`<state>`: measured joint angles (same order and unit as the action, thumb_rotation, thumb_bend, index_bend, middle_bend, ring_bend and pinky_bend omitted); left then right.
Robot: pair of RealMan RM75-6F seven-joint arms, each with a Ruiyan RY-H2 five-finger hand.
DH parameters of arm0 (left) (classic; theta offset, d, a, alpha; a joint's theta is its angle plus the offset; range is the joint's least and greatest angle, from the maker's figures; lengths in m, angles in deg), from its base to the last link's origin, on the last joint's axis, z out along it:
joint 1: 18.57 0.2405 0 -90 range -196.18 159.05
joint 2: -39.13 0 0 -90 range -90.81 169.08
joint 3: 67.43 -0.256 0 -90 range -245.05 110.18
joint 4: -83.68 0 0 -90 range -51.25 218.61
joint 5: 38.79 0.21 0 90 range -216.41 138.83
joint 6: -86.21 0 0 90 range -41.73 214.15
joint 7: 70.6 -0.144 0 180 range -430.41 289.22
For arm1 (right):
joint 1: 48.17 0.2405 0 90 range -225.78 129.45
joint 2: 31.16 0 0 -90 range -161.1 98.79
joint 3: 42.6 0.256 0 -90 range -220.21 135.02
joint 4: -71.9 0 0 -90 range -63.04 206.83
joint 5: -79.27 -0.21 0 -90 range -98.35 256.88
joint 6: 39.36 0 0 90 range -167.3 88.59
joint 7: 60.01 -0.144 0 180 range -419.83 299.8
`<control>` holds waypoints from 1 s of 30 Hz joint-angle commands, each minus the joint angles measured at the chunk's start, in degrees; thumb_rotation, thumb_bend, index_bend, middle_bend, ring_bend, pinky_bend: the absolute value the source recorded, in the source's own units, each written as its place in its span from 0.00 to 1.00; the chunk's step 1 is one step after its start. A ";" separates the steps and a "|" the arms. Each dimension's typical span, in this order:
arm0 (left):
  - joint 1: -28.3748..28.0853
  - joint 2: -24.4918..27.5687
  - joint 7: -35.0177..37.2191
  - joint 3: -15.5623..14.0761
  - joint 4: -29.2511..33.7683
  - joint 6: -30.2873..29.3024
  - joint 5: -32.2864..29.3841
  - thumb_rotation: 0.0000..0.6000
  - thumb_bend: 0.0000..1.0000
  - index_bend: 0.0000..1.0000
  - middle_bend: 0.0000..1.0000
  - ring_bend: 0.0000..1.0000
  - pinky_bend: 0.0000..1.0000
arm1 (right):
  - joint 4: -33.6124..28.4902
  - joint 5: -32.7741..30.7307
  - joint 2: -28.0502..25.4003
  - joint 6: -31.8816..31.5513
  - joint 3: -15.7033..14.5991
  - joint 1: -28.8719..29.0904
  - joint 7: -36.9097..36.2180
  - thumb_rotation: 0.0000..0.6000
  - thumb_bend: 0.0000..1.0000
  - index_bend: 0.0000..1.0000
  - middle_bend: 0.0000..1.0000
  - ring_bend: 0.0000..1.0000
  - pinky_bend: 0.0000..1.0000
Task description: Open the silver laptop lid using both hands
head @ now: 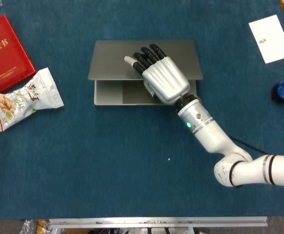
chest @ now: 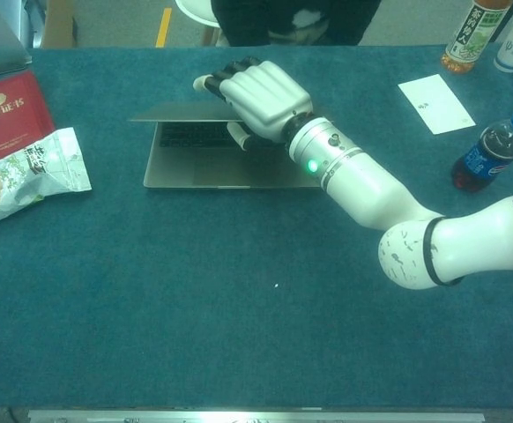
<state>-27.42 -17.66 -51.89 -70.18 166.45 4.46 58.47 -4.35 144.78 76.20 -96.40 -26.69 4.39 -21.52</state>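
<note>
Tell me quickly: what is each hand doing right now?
Left hand: just a fingertip showing at the left edge of the head view.
Right hand: grips the lid, fingers on top, thumb underneath.

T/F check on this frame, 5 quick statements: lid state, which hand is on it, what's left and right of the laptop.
1. The silver laptop lid is partly raised, with the keyboard showing under it. True.
2. The left hand is lifting the lid. False: only the right hand is on the lid; just a fingertip of the left hand shows at the left edge of the head view.
3. A snack bag lies left of the laptop, next to a red booklet. True.
4. The blue-capped bottle stands on the laptop's base. False: it stands on the table, well off to the right.
5. The white card lies under the right hand. False: it lies apart, at the far right of the table.
</note>
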 commanded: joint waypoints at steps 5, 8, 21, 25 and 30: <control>-3.10 -0.64 -0.76 -0.97 0.88 1.80 3.98 1.00 0.30 0.34 0.30 0.26 0.22 | 0.13 -0.34 -0.15 -0.51 -0.01 0.32 0.22 1.00 0.51 0.16 0.20 0.13 0.13; -5.08 -1.13 -0.13 -1.19 0.80 3.00 5.75 1.00 0.30 0.34 0.30 0.26 0.22 | 0.32 -0.45 -0.13 -0.76 -0.01 0.47 0.31 1.00 0.51 0.16 0.20 0.13 0.13; -13.25 -4.61 4.10 -2.18 -2.08 9.73 9.14 1.00 0.30 0.33 0.29 0.26 0.21 | 0.68 -1.02 -0.44 -1.37 -0.19 0.90 0.76 1.00 0.51 0.16 0.20 0.13 0.13; -15.19 -6.17 5.14 -2.94 -3.47 11.55 9.71 1.00 0.30 0.32 0.28 0.25 0.20 | 0.78 -0.95 -0.48 -1.55 -0.31 1.10 0.93 1.00 0.51 0.16 0.20 0.13 0.13; -17.79 -7.30 6.89 -4.17 -4.45 14.08 10.67 1.00 0.30 0.31 0.23 0.24 0.18 | 1.00 -0.97 -0.36 -1.62 -0.35 1.37 1.02 1.00 0.51 0.16 0.20 0.13 0.13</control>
<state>-44.70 -24.58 -45.48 -74.00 162.31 18.06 68.83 -3.35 143.81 75.84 -98.01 -27.03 5.76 -20.50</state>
